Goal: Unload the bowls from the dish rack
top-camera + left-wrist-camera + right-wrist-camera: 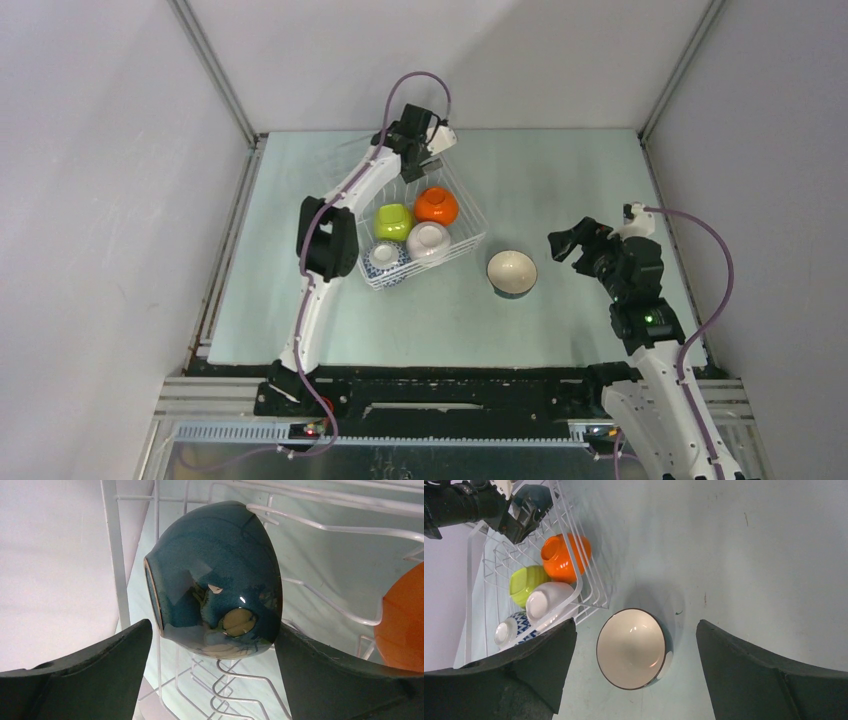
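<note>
White dish rack [115, 555] around blue-green bowl [215, 575]

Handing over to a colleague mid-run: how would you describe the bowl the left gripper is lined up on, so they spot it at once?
Find the white wire dish rack left of the table's middle and go to its far end, past the orange bowl, where the open left gripper hangs. The dark blue-green bowl stands on edge among the wires, the only dark-sided one there.

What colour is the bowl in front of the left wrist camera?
The bowl is glossy dark blue-green; the left wrist view shows it best.
</note>
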